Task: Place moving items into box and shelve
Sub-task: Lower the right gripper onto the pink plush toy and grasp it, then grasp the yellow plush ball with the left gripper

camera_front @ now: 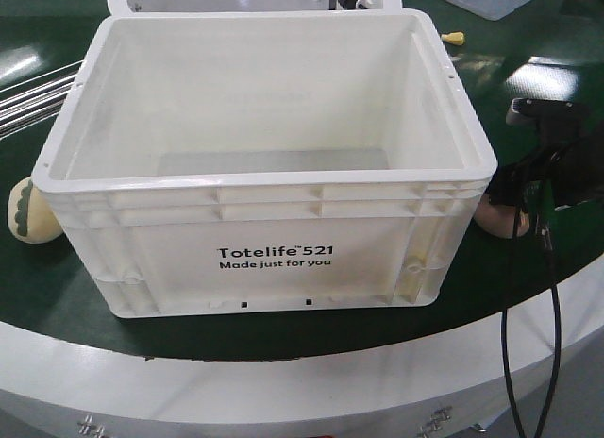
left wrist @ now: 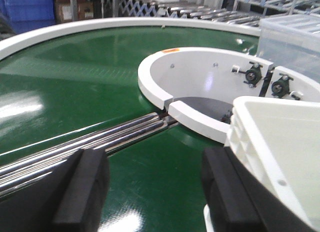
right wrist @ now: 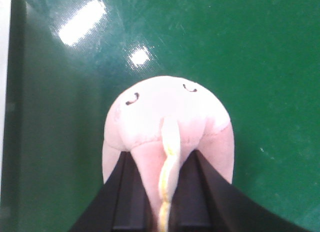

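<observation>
Now the right gripper (right wrist: 162, 159) pinches a pink-cream dumpling (right wrist: 167, 112) by its yellow ridge, low in the frame on the shiny green belt (right wrist: 250, 52). The left gripper (left wrist: 155, 192) hangs wide apart, holding nothing. The white crate (camera_front: 170, 259) fills the middle. Blue bins (left wrist: 30, 9) sit in the upper left.

One white crate (camera_front: 274, 249) and two dumpling-like items — a green-ridged one (camera_front: 26, 211) and a yellow-ridged one (right wrist: 167, 127).

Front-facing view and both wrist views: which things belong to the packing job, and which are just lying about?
Job: white crate, pink dumpling in right gripper, cream dumpling beside the crate.
Lying about: steel rods, clear bin, blue bins.
</observation>
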`<state>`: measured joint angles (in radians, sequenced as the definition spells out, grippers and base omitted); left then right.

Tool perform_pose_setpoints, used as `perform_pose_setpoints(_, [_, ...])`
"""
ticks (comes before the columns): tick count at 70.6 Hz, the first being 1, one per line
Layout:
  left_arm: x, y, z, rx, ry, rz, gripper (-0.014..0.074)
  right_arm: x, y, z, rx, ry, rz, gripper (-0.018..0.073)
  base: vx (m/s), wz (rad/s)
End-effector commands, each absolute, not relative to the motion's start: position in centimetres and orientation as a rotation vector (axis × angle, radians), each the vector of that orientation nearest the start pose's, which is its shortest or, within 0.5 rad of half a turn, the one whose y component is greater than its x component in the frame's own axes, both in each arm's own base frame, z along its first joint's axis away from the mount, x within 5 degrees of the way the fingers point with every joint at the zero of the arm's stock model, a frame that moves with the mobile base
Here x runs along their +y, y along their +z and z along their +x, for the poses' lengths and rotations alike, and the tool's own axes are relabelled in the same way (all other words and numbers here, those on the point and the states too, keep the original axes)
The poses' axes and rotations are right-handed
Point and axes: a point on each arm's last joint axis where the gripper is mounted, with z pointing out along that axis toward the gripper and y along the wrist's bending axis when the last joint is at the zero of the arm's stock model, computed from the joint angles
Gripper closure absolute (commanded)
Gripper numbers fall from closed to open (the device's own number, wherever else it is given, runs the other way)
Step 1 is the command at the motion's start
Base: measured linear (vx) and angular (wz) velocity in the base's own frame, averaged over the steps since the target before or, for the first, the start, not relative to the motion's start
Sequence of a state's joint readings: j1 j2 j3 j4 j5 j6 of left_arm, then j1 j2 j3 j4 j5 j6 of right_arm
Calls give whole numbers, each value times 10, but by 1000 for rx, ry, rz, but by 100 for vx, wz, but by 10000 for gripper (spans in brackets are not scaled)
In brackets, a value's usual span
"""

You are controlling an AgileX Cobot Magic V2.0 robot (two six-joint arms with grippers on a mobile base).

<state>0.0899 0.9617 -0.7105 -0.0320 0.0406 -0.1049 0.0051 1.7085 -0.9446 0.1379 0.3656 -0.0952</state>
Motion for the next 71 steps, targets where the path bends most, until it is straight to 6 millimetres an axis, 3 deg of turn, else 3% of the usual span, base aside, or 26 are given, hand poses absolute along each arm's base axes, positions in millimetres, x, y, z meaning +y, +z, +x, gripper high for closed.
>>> perform_pose_setpoints(1, [21, 362, 219, 1655, -41, -203, 83, 6, 195, 336, 2550, 75, 9, 576, 0, 0])
perform_pose_setpoints(13, [23, 354, 246, 1724, -39, -210, 83, 6, 195, 335, 2564, 77, 8, 575, 0, 0])
perform_pose_setpoints(30, [27, 313, 277, 1903, -36, -233, 83, 6, 194, 333, 2584, 80, 5, 575, 0, 0])
perform_pose_setpoints(71, [29, 249, 308, 2141, -31, -260, 83, 7, 194, 333, 2588, 80, 5, 575, 0, 0])
